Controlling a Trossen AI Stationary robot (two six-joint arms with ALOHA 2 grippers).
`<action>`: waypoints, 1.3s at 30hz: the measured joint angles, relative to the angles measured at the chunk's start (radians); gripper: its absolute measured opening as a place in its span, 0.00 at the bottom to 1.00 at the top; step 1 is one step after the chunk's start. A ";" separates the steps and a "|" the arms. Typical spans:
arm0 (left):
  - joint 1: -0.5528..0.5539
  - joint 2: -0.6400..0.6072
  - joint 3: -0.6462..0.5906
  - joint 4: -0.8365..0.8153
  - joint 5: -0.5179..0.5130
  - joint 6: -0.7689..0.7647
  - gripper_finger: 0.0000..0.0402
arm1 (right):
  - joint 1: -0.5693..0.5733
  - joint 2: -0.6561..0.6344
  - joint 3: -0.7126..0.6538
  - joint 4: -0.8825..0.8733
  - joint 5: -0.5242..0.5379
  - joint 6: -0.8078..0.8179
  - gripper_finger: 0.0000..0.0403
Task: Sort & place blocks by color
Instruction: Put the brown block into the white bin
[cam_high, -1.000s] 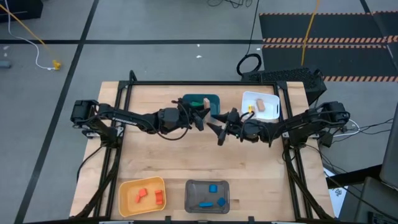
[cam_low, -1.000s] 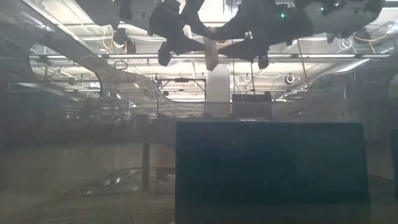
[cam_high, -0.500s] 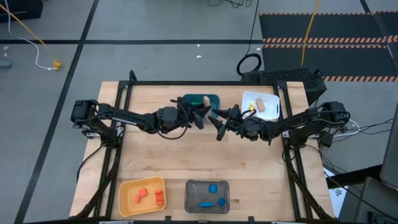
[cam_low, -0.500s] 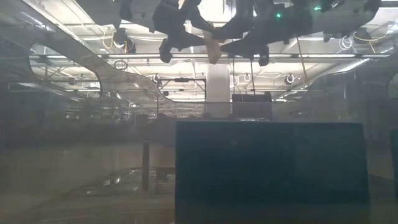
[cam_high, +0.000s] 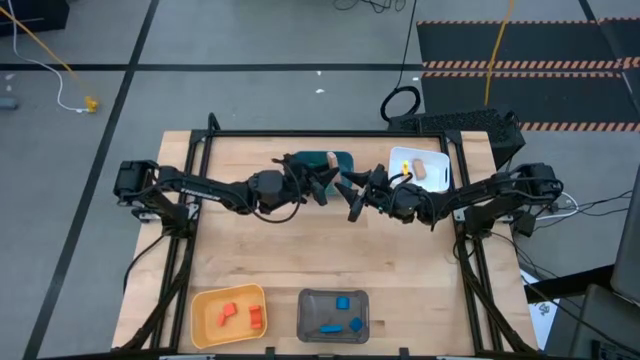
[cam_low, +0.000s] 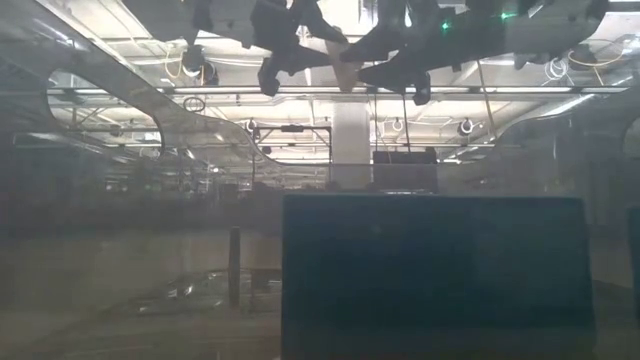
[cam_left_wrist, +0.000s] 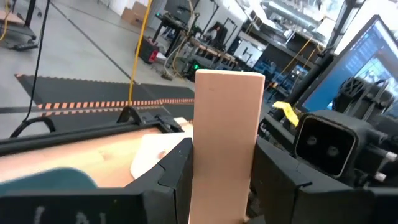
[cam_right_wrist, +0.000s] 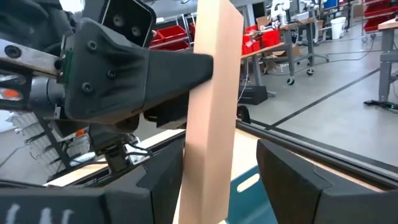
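Tan wooden block (cam_left_wrist: 225, 143), a long rectangular bar with smooth flat faces, was held in the air above the table's (cam_high: 300, 250) far middle, over the right part of the teal bin (cam_high: 335, 160). The left gripper (cam_left_wrist: 219, 177) was clamped on it. The right gripper's (cam_right_wrist: 217, 180) dark fingers flanked the same bar; whether they pressed it could not be told.

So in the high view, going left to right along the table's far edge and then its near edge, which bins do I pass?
Far edge: teal bin → white bin. Near edge: yellow bin → grey bin.
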 joint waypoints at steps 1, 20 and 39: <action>0.000 0.000 0.000 0.012 0.000 0.007 0.33 | -0.003 0.000 0.000 0.001 0.001 0.000 0.48; 0.014 0.117 0.140 -0.049 0.036 0.056 0.33 | -0.036 -0.015 -0.028 -0.030 0.033 -0.060 0.27; 0.020 0.116 0.140 -0.085 0.067 0.136 0.45 | -0.055 -0.016 -0.029 -0.055 -0.027 -0.104 0.10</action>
